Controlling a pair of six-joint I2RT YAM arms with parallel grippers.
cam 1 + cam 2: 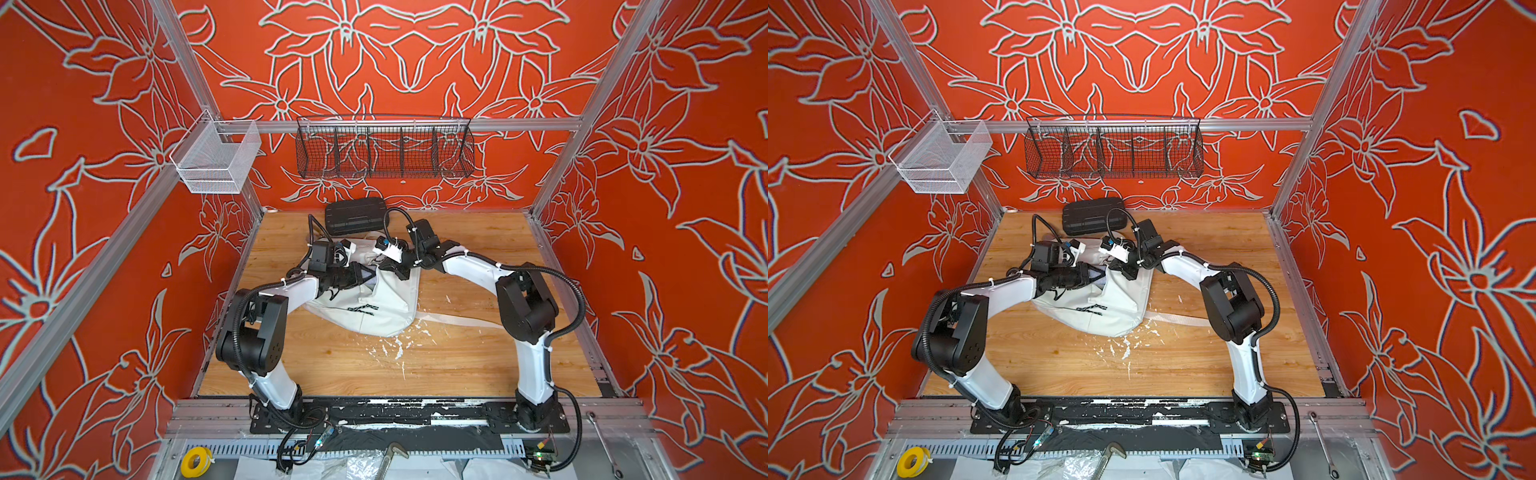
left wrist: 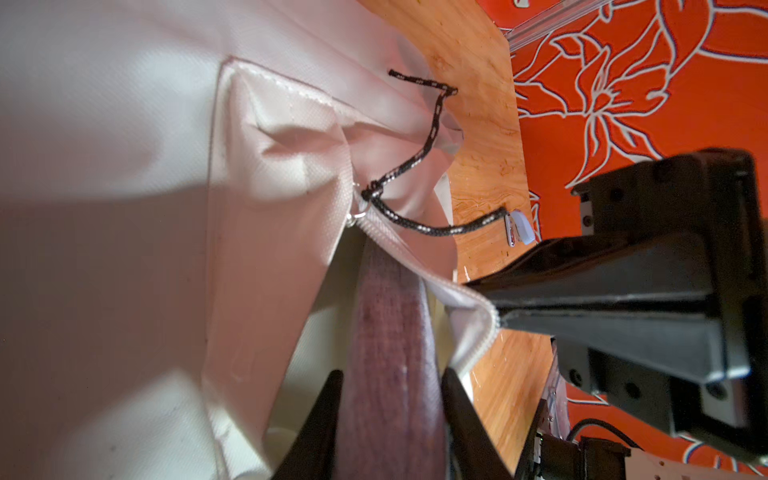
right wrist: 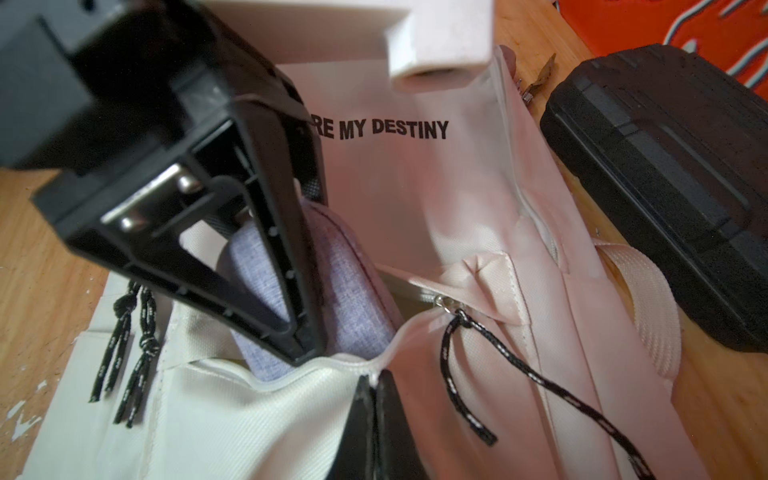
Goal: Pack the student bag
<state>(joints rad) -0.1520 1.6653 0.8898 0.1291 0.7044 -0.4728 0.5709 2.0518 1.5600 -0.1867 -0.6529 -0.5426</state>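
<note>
While the right gripper (image 3: pixel 375 384) pinches its zip edge, the student bag (image 1: pixel 386 299) gapes around a grey pouch (image 3: pixel 357 299)

As it lies slumped mid-table toward the back, the white bag shows its mouth unzipped. The pouch stands partly inside, clamped between the fingers of the left gripper (image 2: pixel 390 376), one against each flat side. The right gripper's fingers are squeezed together on the zip edge, holding it up in a peak. The left arm's elbow juts wide, forearm reaching inward, level over the bag. The right arm's elbow is raised, forearm slanting inward, wrist tipped down at the opening. Just behind sits a black hard case (image 1: pixel 355 216) on the wooden table (image 1: pixel 478 353).
</note>
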